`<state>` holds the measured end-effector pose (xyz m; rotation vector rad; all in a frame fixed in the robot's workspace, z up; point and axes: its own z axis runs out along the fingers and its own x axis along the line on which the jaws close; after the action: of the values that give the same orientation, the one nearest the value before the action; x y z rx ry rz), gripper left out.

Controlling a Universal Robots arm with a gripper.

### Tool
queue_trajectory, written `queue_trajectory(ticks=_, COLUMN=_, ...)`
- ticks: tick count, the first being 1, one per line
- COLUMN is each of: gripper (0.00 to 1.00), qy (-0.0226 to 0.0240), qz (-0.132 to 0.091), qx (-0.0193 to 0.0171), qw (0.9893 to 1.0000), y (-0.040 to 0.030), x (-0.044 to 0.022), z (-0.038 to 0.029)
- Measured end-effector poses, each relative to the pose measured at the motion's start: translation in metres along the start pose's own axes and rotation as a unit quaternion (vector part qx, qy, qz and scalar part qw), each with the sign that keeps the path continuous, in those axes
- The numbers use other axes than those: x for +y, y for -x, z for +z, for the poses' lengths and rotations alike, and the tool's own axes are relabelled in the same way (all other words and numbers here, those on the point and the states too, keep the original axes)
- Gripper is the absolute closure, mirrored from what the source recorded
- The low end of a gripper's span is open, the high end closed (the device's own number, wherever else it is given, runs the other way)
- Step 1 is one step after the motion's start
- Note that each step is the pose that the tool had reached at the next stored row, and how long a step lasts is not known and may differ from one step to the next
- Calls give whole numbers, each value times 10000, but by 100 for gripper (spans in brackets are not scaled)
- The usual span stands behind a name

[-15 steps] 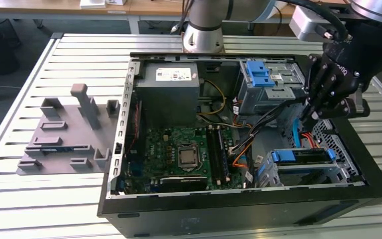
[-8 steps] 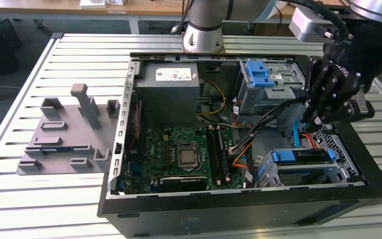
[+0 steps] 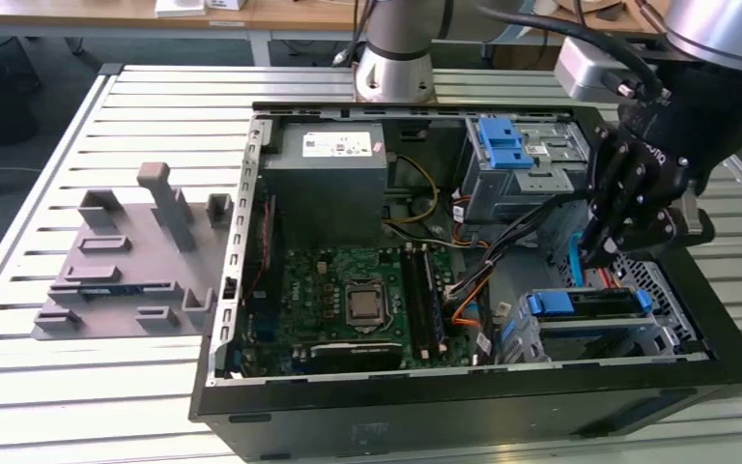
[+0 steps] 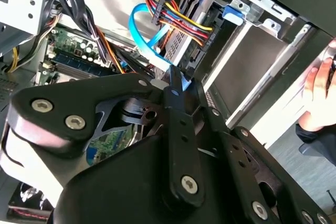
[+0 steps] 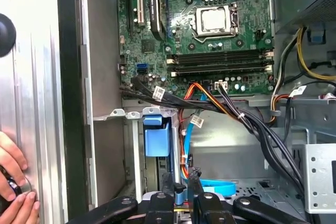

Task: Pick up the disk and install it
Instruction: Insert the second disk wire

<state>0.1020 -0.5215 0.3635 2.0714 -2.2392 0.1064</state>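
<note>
Blue cable | pinched near its connector in narrow gripper [image 3: 607,253] | step: holding cable by drive bay [image 3: 665,333] | disk insertion calls for rails square to the bay

An open computer case [image 3: 345,387] is laid on a slatted metal table [image 3: 113,406]. Inside it a green motherboard [image 3: 345,290], a grey power supply [image 3: 332,169] and bundled cables [image 5: 247,119] (black, orange, blue) are seen. A grey fixture [image 3: 127,261] is set beside the case, towards the exterior view's left.
</note>
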Motion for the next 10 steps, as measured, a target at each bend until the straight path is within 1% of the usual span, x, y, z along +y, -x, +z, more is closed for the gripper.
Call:
queue_trajectory(ticks=4, gripper=76, qy=0, qz=0, qx=-2, qw=10000, y=7, x=-10, z=55)
queue_trajectory(ticks=5, gripper=83, qy=2, qz=-1, qx=-21, qw=10000, y=7, x=-13, z=62)
queue_trajectory(ticks=6, gripper=83, qy=5, qz=-1, qx=-66, qw=10000, y=8, x=-17, z=69)
queue_trajectory(ticks=8, gripper=83, qy=16, qz=-3, qx=-206, qw=9998, y=9, x=-20, z=77)
queue_trajectory(ticks=10, gripper=83, qy=26, qz=-5, qx=-336, qw=9994, y=4, x=-21, z=86)
